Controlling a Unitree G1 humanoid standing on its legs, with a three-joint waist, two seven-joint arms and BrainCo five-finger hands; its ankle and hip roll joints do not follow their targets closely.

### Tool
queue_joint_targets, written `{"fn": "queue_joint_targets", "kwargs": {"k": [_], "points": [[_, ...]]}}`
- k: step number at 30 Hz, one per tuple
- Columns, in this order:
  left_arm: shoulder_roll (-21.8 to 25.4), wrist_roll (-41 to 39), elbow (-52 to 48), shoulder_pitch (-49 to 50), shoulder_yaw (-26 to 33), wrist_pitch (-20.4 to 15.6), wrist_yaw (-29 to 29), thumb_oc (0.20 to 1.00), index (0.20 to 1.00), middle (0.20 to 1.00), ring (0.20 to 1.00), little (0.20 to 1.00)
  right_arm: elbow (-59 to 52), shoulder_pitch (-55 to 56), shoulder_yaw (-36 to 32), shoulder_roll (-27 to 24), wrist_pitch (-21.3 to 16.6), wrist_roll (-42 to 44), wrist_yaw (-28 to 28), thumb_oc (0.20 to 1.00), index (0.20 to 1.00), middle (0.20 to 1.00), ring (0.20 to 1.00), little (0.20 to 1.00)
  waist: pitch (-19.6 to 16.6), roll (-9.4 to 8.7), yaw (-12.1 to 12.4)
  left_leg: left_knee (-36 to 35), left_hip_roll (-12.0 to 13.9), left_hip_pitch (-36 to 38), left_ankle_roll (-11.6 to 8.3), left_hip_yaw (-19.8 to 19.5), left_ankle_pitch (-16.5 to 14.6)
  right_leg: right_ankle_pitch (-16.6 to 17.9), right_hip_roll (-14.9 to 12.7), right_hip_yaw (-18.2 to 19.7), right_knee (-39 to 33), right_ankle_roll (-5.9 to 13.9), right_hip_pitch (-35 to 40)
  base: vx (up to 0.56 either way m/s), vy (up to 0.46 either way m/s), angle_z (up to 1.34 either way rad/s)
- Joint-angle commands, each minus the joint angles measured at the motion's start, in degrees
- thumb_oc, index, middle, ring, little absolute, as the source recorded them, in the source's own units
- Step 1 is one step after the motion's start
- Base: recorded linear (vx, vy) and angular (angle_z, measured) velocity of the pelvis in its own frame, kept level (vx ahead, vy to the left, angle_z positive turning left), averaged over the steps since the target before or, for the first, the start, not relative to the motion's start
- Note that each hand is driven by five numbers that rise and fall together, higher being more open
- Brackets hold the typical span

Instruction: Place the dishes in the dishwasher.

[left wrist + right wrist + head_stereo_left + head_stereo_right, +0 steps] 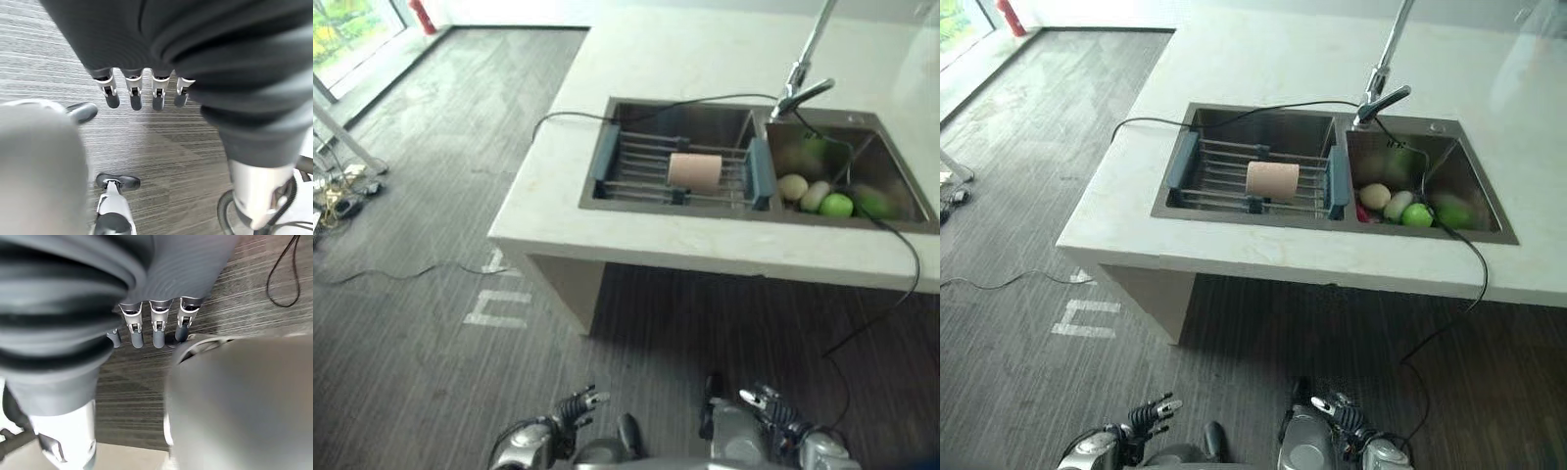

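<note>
A beige cup (694,171) lies on its side on a wire dish rack (636,157) that spans the left basin of a steel sink (599,157). Both hands hang low over the floor, well short of the counter. My left hand (575,406) shows at the lower left and my right hand (762,400) at the lower right. In the left wrist view the fingers (133,93) hang straight over the striped floor and hold nothing. The right wrist view shows its fingers (155,328) straight and empty too.
The right basin holds a green fruit (836,205) and pale round ones (793,186) under a tall faucet (800,83). A black cable (901,245) crosses the white counter (705,49) and drops over its front edge. A red fire extinguisher (422,17) stands far left.
</note>
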Motion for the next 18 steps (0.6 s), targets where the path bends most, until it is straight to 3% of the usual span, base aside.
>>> {"fn": "queue_joint_targets", "kwargs": {"k": [1,4,5,6,7,8,10,11,12,18], "points": [[-1.4,-2.76,1.28,-3.23,-0.05,0.34,1.42,1.0,1.0,1.0,1.0,1.0,0.83,-1.6,0.67,-2.17,-0.02,-1.69,0.55,1.0,1.0,1.0,1.0,1.0,-0.6,1.16,-1.16,7.48,0.46,-2.31,-0.8,-0.35,-6.71,-3.94,3.28,-0.11,-3.48,-1.07,5.56,0.23,-0.185,0.14],[-2.72,-3.49,3.14,-3.37,0.45,-0.25,3.64,1.0,1.0,1.0,1.0,1.0,1.73,-1.78,0.65,-2.8,0.48,-4.1,0.55,1.0,1.0,1.0,1.0,1.0,-1.24,0.02,-1.46,18.93,-0.31,-5.62,-1.42,0.76,-10.24,-4.79,3.54,0.35,-5.42,-3.32,7.94,0.17,-0.131,-0.02],[-3.01,-4.13,3.39,-3.25,0.96,-0.6,4.11,1.0,1.0,1.0,1.0,1.0,1.63,-1.75,0.81,-3.13,0.35,-4.78,0.32,1.0,1.0,1.0,1.0,1.0,-1.01,-0.4,-0.98,25.43,0.33,-9.16,-2.37,0.28,-8.74,-5.19,3.74,0.57,-6.43,-4.32,9.29,0.14,-0.132,0.05],[-3.12,-4.49,3.38,-3.14,1.75,-0.59,4.4,1.0,1.0,1.0,1.0,1.0,1.63,-1.64,1.04,-3.51,0.18,-4.48,-0.25,1.0,1.0,1.0,1.0,1.0,-0.46,-0.55,-0.06,31.28,1.77,-14.72,-3.72,-1.37,-5.33,-5.74,4.37,0.89,-7.4,-5.4,10.99,0.1,-0.081,0.16],[-3.05,-4.4,3.37,-3.12,2.22,-0.54,4.24,1.0,1.0,1.0,1.0,1.0,1.81,-1.72,1.13,-3.77,0.1,-3.88,-0.3,1.0,1.0,1.0,1.0,1.0,-0.22,-0.53,0.28,31.31,2.32,-16.13,-3.84,-1.85,-4.93,-6.01,4.55,1.19,-7.54,-5.51,11.4,0.1,-0.003,0.11],[-2.91,-4.34,3.47,-3.0,2.75,-0.63,3.91,1.0,1.0,1.0,1.0,1.0,2.01,-1.89,1.16,-4.08,0.13,-2.95,-0.35,1.0,1.0,1.0,1.0,1.0,0.0,-0.39,0.67,29.54,2.81,-16.51,-3.95,-2.37,-4.53,-6.3,4.72,1.58,-7.6,-5.49,11.7,0.16,0.127,-0.07],[-2.54,-3.43,4.28,-1.85,4.27,-1.42,2.48,1.0,1.0,1.0,1.0,1.0,2.42,-2.53,1.5,-4.78,0.11,-2.12,-0.12,1.0,1.0,1.0,1.0,1.0,0.21,0.57,2.09,18.91,4.66,-15.71,-5.01,-5.79,-1.59,-6.77,5.15,2.88,-7.91,-4.71,12.39,0.22,0.23,-0.21],[-2.44,-3.23,4.87,-1.36,4.29,-1.96,2.09,1.0,1.0,1.0,1.0,1.0,2.54,-2.58,1.62,-4.84,-0.24,-2.08,-0.19,1.0,1.0,1.0,1.0,1.0,0.58,1.25,2.55,16.55,6.83,-16.79,-6.46,-7.56,3.04,-7.26,5.63,3.42,-8.02,-4.78,13.21,0.17,0.221,-0.5],[-2.53,-2.4,4.73,-1.49,4.58,-1.21,2.31,1.0,1.0,1.0,1.0,1.0,2.32,-2.56,1.21,-4.87,-0.22,-2.14,-0.44,1.0,1.0,1.0,1.0,1.0,0.35,1.3,2.26,14.46,7.01,-14.72,-5.71,-5.99,1.72,-7.18,4.98,2.5,-8.33,-4.41,13.4,0.15,0.207,-0.68],[-2.1,-1.37,5.74,-2.57,5.2,0.58,1.81,1.0,1.0,1.0,1.0,1.0,3.49,-1.52,0.22,-4.18,-0.33,-0.89,0.3,1.0,1.0,1.0,1.0,1.0,-1.08,2.78,2.06,3.85,7.66,-8.76,-7.13,-5.99,3.15,-5.43,3.19,0.67,-10.38,-2.67,13.57,0.11,0.141,-0.36]]}}
